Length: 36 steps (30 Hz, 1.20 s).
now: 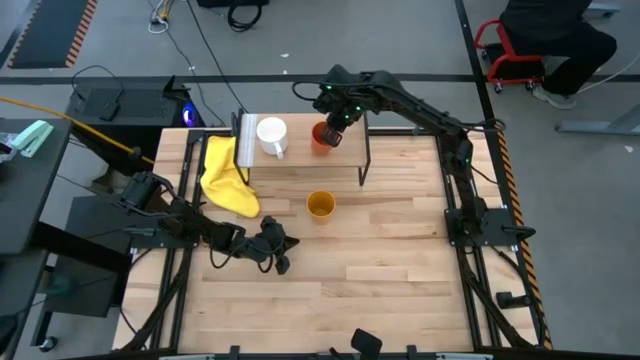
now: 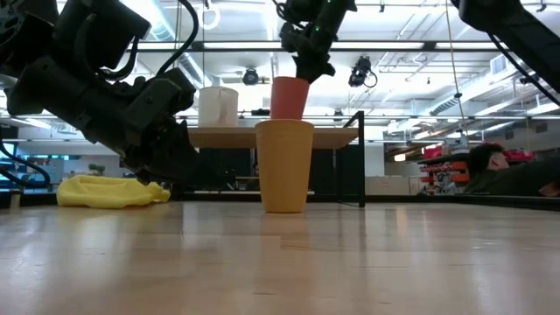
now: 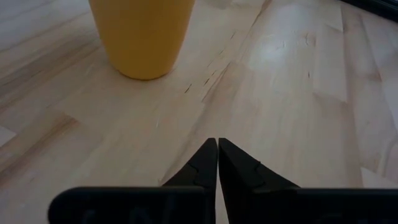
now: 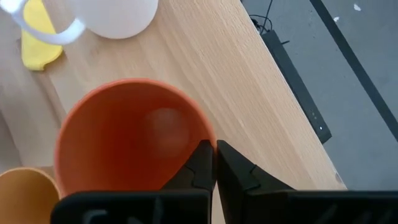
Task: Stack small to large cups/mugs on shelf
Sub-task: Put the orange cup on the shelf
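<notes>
The shelf (image 1: 300, 160) stands at the table's far side. On its plank stand the white mug (image 1: 272, 133) and, to its right, the orange-red cup (image 1: 320, 140). My right gripper (image 4: 214, 149) is above that cup's right side, shut on its rim. In the low view the cup's base (image 2: 289, 98) is hidden behind the yellow-orange cup (image 2: 284, 166). That taller cup stands upright on the table (image 1: 320, 206) in front of the shelf. My left gripper (image 3: 217, 146) is shut, low over the table near the cup (image 3: 143, 34), and touches nothing I can see. My right gripper pinches the orange-red cup's rim (image 4: 202, 138) on the side away from the white mug, one finger (image 4: 198, 163) inside the cup and one outside. The fingers come from above, pointing down. The cup is upright; whether its base is on the plank I cannot tell.
A yellow cloth (image 1: 228, 180) lies crumpled on the table at the shelf's left end, partly under it. The shelf's thin black legs (image 2: 360, 157) stand at its ends. Bare tabletop (image 1: 400, 260) stretches in front of and to the right of the yellow-orange cup.
</notes>
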Tool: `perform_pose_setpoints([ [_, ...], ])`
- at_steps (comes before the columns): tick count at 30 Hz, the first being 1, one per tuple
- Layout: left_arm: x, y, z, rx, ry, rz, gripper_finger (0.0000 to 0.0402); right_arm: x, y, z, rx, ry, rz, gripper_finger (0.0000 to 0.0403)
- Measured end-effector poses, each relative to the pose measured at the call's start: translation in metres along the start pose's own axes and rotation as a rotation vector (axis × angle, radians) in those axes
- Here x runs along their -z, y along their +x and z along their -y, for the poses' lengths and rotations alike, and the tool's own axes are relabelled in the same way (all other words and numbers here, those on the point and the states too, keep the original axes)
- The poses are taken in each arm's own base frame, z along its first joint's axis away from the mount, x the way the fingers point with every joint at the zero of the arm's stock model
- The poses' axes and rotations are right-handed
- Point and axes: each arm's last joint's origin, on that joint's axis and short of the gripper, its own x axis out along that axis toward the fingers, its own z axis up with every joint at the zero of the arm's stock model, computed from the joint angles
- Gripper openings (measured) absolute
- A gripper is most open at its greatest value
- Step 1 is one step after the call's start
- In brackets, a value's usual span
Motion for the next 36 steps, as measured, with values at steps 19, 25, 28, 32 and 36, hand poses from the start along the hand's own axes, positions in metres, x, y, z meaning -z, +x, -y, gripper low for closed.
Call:
perform_pose_setpoints([
  [19,0.001,0.000,0.000,-0.004,0.003,-0.005,0.0017,-0.004,-0.011,0.000,0.026,-0.043,0.076,0.0015],
  [25,0.000,0.000,0.000,-0.004,0.003,-0.005,0.0022,-0.007,-0.012,-0.001,-0.010,-0.050,0.102,0.0014],
  [28,0.000,0.000,0.000,-0.004,0.003,-0.005,0.0024,-0.007,-0.012,-0.001,-0.016,-0.051,0.103,0.0016],
  [32,0.000,0.000,0.000,-0.004,0.003,-0.005,0.0020,-0.007,-0.010,-0.002,-0.035,-0.053,0.107,0.0021],
  [36,0.000,0.000,0.000,-0.004,0.003,-0.004,0.0016,-0.007,-0.010,-0.003,-0.043,-0.053,0.105,0.0022],
])
